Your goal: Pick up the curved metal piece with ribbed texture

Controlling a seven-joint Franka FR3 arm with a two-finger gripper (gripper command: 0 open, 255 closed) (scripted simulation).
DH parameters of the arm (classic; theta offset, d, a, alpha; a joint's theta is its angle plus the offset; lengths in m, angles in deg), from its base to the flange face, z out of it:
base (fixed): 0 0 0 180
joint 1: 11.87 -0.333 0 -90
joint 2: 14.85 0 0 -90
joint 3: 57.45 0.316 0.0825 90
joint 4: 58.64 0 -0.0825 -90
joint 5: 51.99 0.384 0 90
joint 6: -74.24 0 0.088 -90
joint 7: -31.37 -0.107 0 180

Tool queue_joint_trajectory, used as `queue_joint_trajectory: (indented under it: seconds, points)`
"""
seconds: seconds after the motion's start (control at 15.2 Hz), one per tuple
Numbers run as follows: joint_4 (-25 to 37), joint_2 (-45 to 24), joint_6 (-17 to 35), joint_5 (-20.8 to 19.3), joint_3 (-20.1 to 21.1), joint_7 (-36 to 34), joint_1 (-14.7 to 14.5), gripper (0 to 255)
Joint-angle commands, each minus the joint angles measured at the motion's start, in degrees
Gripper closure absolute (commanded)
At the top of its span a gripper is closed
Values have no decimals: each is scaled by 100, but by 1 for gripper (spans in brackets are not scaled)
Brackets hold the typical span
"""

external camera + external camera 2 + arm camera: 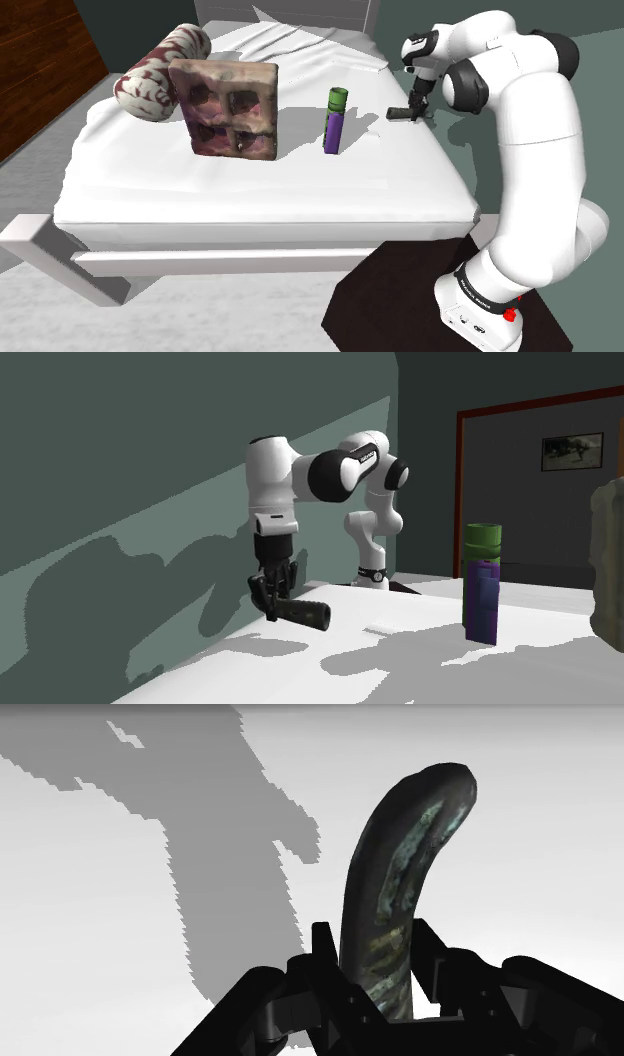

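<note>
Grip: gripper (373,940) closed on the dark curved metal piece (402,884), whose ribbed near end is clasped between both fingers (325,950).
Location: over the white bed (250,205), near the edge by the green wall; contact with the sheet cannot be told.
Axis: long axis runs away from the fingers, the free tip bending aside.
Count: one metal piece, one purple bottle (335,124), one square cushion (226,108), one bolster (160,72).
</note>
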Motion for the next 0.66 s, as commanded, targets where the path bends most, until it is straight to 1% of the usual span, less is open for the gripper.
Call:
queue_joint_trajectory:
  seconds: [0.0, 0.46, 0.59]
  points:
    - [60, 71, -122, -43, -32, -23, -9, 255]
    - [343, 244, -542, -159, -112, -100, 0, 255]
    - [350, 247, -551, -162, -113, -101, 0, 255]
